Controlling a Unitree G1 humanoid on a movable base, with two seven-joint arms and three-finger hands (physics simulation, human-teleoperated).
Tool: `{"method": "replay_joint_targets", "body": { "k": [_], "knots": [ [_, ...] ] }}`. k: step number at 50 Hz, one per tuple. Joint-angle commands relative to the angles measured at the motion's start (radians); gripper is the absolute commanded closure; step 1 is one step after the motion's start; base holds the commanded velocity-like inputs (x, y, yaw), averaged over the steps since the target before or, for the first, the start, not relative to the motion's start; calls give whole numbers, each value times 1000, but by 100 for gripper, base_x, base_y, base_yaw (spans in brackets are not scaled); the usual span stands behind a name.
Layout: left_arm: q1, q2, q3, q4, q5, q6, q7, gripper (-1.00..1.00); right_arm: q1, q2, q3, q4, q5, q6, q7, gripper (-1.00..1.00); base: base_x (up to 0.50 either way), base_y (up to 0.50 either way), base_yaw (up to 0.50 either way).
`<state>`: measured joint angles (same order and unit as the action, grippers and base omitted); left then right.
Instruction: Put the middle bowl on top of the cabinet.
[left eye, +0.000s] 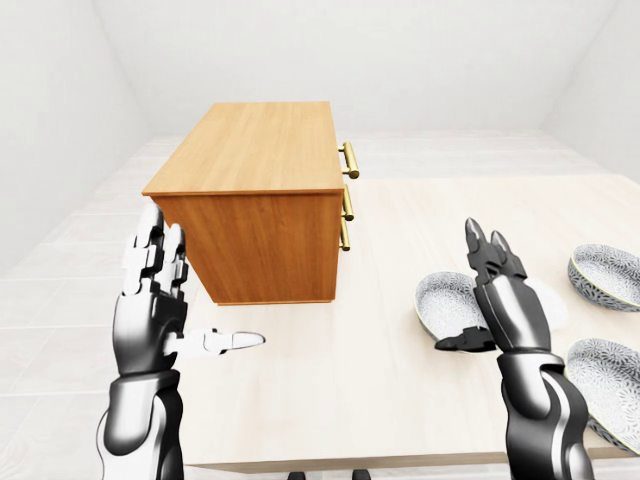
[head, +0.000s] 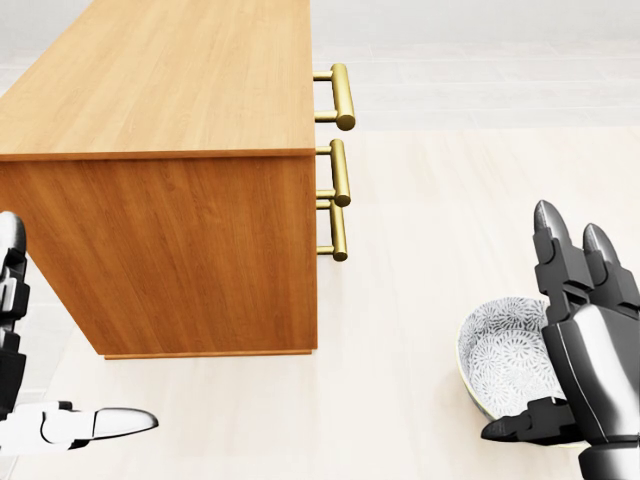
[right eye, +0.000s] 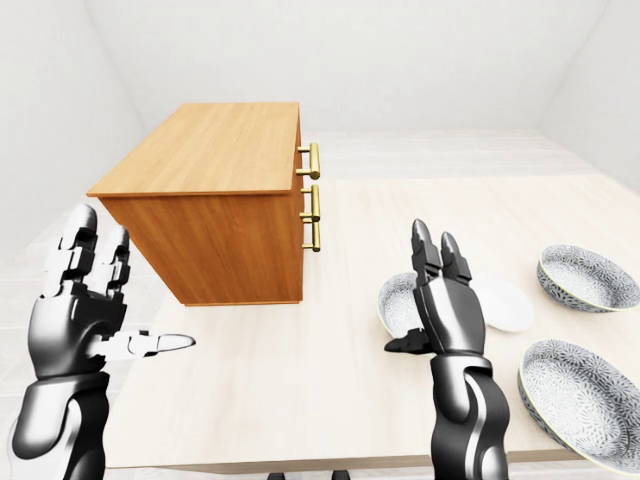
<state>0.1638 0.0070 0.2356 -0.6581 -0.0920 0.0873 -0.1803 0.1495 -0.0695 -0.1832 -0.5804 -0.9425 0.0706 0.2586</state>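
A wooden cabinet (left eye: 255, 150) with brass handles (left eye: 349, 160) stands on the left of the pale table (left eye: 370, 350). Three patterned grey bowls lie on the right: one (left eye: 443, 300) nearest the cabinet, one (left eye: 606, 275) at the far right edge, one (left eye: 612, 378) at the lower right. My right hand (left eye: 466, 290) is open and upright beside the nearest bowl (head: 505, 350), its thumb (head: 515, 428) at the bowl's lower rim, not closed round it. My left hand (left eye: 200, 285) is open at the lower left of the cabinet, holding nothing.
A flat white plate (right eye: 508, 305) lies just right of the nearest bowl, partly behind my right hand. The table's near edge (left eye: 400, 462) runs along the bottom of the eye views. White walls and a pale floor surround the table.
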Motion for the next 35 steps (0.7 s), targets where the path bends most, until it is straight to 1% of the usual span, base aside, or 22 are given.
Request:
{"method": "replay_joint_targets", "body": {
  "k": [1,5,6,8,12,15,20,22,24,27,35],
  "knots": [
    [-17,2,-1,26,3,0,7,-100,57,7,1,-14,-48,-43,-35,-100,0,0,0],
    [-15,4,-7,22,5,0,9,-100,109,21,4,-45,-68,-79,-36,-100,0,0,0],
    [-20,6,-5,25,5,0,11,-100,119,26,5,-42,-94,-88,-54,-100,0,0,0],
    [-23,7,-3,23,2,0,13,-100,121,30,4,-39,-98,-95,-58,-100,0,0,0],
    [-19,8,-2,12,-3,0,13,-100,141,39,5,-33,-124,-119,-68,-100,0,0,0],
    [-16,8,-3,9,-1,0,12,-100,140,41,1,-22,-142,-129,-79,-100,0,0,0],
    [-20,10,5,4,-7,0,11,-100,138,45,2,-4,-190,-138,-102,-100,0,0,0],
    [-17,9,3,4,-6,0,10,-100,133,44,4,13,-226,-141,-132,-100,0,0,0],
    [-15,8,2,3,-4,0,9,-100,132,44,8,26,-246,-139,-141,-100,0,0,0],
    [-15,9,6,0,-8,0,6,-100,136,35,9,47,-282,-144,-158,-100,0,0,0],
    [-8,5,9,3,-10,0,1,-100,117,21,10,127,-370,-128,-228,-100,0,0,0]
  ]
}}
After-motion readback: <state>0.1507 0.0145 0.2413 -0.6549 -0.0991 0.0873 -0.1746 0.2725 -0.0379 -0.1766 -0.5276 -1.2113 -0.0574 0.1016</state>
